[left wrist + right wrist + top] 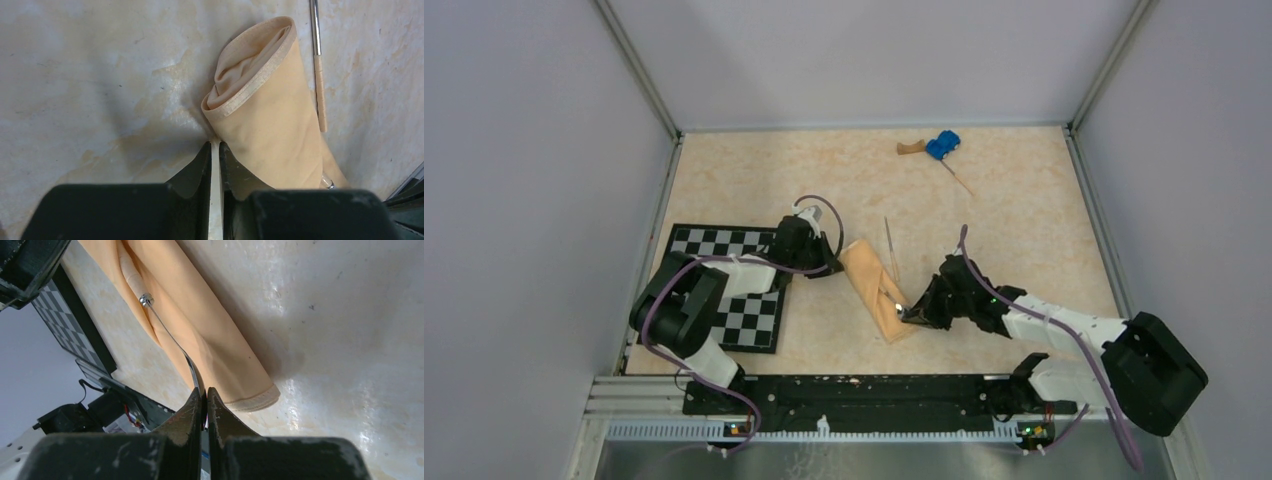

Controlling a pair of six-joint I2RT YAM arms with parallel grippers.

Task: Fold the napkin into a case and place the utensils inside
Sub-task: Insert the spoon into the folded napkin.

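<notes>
The peach-orange napkin lies as a long narrow folded case on the table, right of the checkerboard mat. My left gripper sits at its far left corner. Its jaws stand almost together, with the cloth's edge running in at their tips. My right gripper is at the case's near end, shut on the shiny metal head of a utensil. The utensil's peach handle rests in a crease of the napkin. Another slim silver utensil lies beside the case.
A blue toy car, a brown wooden block and a thin stick lie at the back of the table. The mat and the arms' rail run along the near left side.
</notes>
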